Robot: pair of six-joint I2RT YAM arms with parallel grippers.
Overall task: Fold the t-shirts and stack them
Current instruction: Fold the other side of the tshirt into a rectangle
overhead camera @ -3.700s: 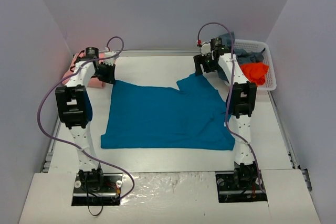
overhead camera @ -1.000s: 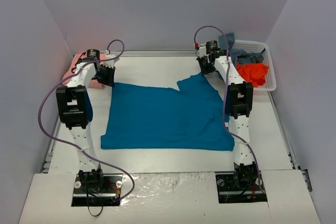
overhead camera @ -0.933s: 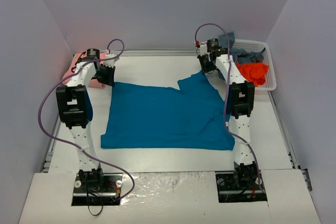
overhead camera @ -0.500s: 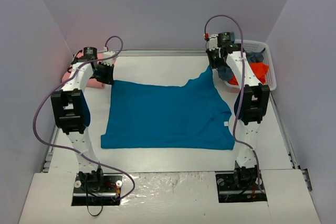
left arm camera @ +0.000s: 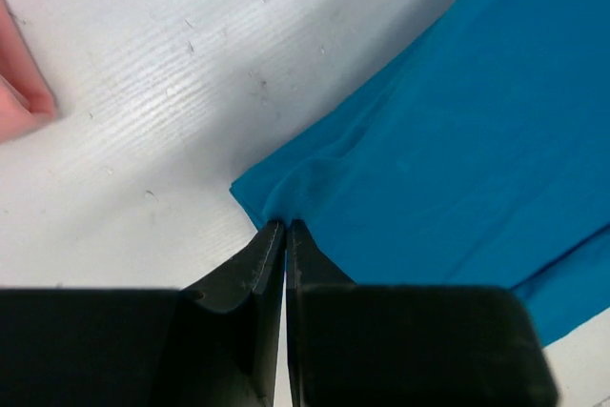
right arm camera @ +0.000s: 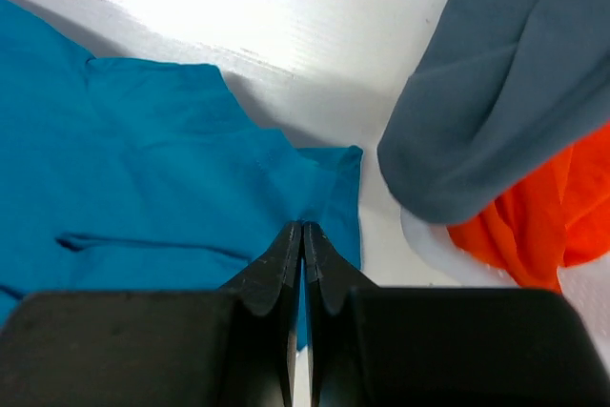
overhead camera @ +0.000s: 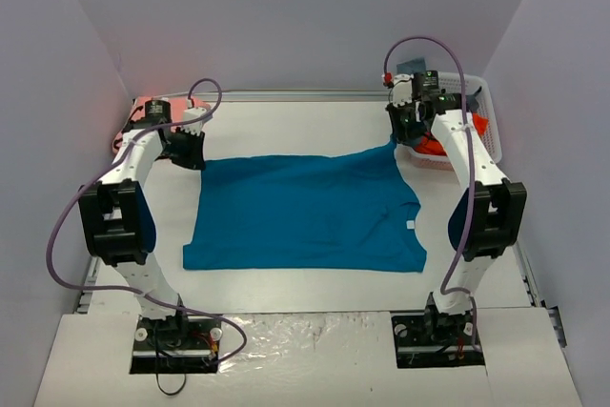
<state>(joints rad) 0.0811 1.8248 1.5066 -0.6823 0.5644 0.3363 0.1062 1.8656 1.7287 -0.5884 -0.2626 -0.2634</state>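
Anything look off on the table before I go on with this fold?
The grey-blue shirt droops over the basket rim, right beside the teal shirt corner pinched by the right gripper; it could snag. Otherwise nothing stands out.

Bare table (overhead camera: 295,126) runs along 12 o'clock beyond the teal-blue t-shirt (overhead camera: 305,212), with a strip at 6. The basket (overhead camera: 493,126) blocks 2 o'clock; the salmon-pink t-shirt (overhead camera: 136,104) crowds 10 o'clock by the wall.

1. No writing, brand, number or sign can be read in any of the three views.
2. The small white tag (overhead camera: 412,225) near the right edge of the teal-blue t-shirt (overhead camera: 305,212) is too small to read.
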